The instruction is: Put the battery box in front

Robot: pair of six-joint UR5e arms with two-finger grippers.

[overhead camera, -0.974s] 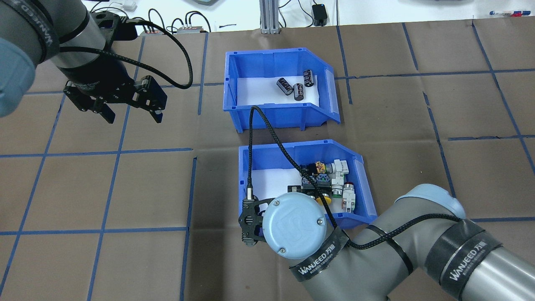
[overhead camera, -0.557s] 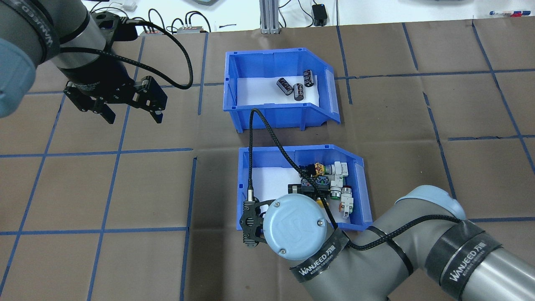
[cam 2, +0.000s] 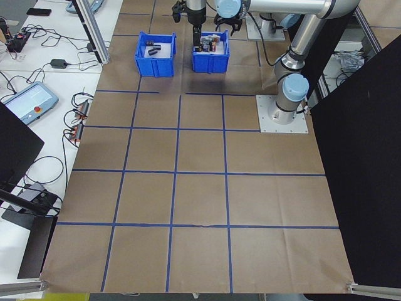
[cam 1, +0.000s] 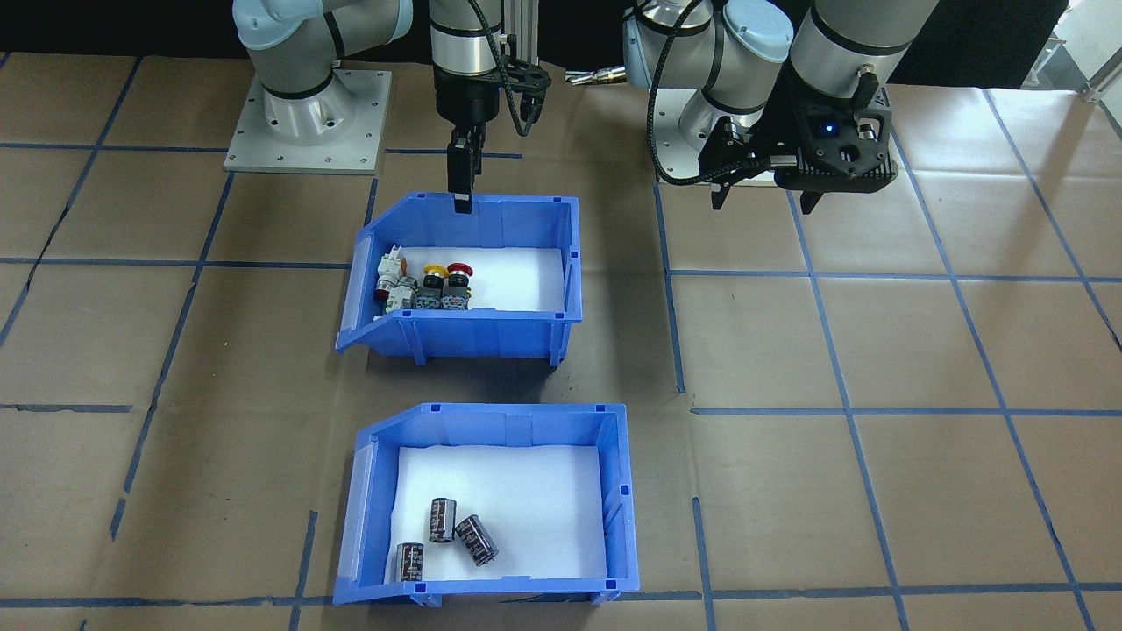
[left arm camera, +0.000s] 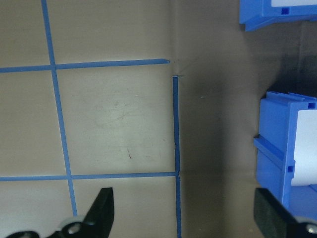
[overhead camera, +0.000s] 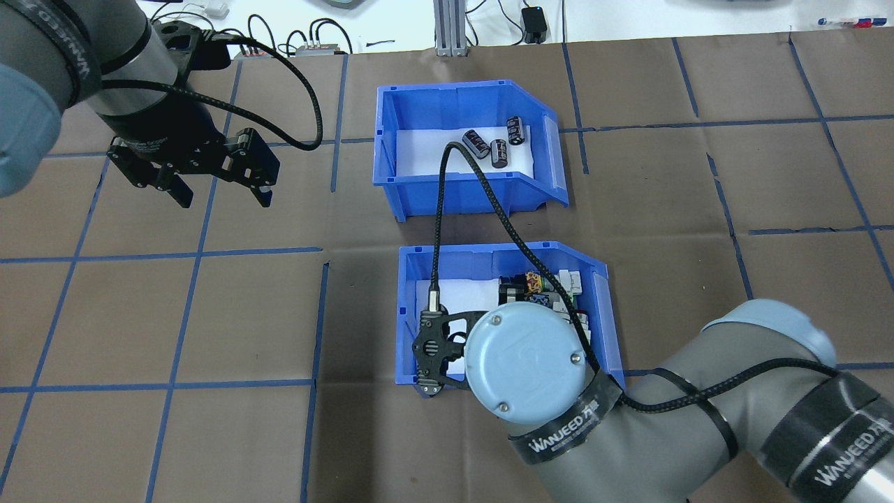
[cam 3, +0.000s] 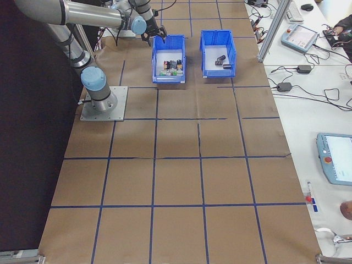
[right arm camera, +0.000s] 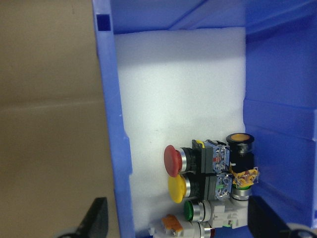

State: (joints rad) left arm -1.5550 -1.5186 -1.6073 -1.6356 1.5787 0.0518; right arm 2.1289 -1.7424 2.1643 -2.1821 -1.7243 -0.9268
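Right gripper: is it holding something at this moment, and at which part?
No. The right gripper is open, its fingers astride the near wall of the switch bin without clamping it. The left gripper is open and empty too.

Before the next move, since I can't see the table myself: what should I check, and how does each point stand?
1. Battery box flat on the table, on the side far from the robot: ok.
2. All three cylinders lying inside it: ok.
3. Left gripper open, empty, over bare table beside the box: ok.
4. Right gripper open, holding nothing: ok.
5. Right gripper clear of the switch bin: not ok; its fingers straddle the bin's wall nearest the robot.
6. Gap between the two bins free of stray things: ok.
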